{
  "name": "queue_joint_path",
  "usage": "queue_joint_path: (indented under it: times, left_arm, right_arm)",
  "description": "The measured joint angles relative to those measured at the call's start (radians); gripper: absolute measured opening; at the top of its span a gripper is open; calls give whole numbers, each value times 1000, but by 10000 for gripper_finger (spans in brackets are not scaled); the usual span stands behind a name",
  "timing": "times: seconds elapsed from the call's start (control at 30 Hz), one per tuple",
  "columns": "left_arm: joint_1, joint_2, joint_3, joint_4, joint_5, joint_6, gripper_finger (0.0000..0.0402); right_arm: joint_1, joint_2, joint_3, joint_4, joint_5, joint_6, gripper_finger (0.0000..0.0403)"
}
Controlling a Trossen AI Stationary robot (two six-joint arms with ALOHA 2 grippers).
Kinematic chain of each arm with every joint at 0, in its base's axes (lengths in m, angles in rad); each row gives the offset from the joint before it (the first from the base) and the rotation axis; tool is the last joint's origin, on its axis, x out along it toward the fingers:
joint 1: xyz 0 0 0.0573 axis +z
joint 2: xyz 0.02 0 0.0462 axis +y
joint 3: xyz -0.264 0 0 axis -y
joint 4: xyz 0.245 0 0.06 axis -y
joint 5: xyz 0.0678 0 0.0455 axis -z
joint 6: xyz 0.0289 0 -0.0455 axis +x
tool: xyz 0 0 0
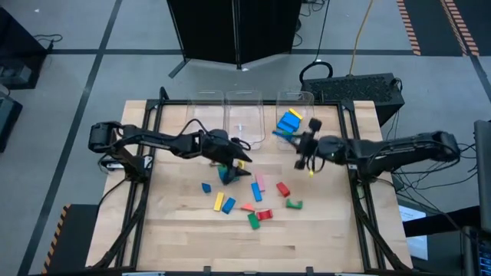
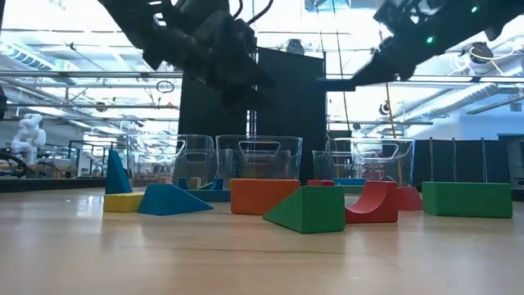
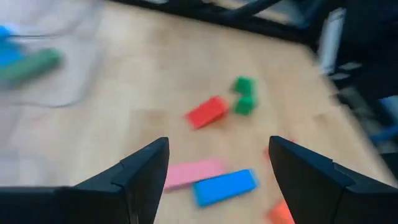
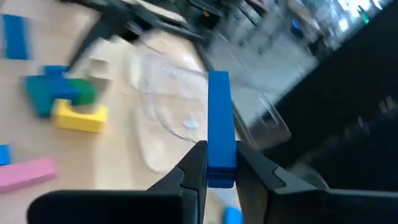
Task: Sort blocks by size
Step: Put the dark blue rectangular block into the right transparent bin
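Blue block [image 4: 219,124] sits pinched in my right claw [image 4: 220,163], near the right bin [image 1: 295,103] at the bench's far edge; next I must carry it over a bin and let go. My left claw [image 3: 217,168] hangs spread and empty above the scattered blocks [image 1: 253,201] mid-bench

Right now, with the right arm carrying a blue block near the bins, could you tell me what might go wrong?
The right claw grips the long blue block only at one end, so it might pivot or slip before reaching the right bin. The open left claw hangs high over the pink block and another blue block, lying side by side, so closing there would catch neither. The two arms work close together mid-table, so a collision seems possible.
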Motion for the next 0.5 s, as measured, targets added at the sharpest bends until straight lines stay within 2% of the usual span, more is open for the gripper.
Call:
queue_joint_path:
  times: [0.07,0.2,0.3,0.5]
  left_arm:
    - [-4,-18,0,-9,-62,41,276]
    - [-15,-67,1,-48,-158,93,276]
    - [-20,-82,1,-86,-219,113,276]
    - [-20,-66,-13,-81,-234,128,276]
  right_arm:
    - [-80,-22,0,-53,-60,58,52]
    - [-246,-28,0,-109,-260,176,52]
    - [-354,-6,0,-128,-354,233,52]
    - [-506,66,0,-137,-498,308,52]
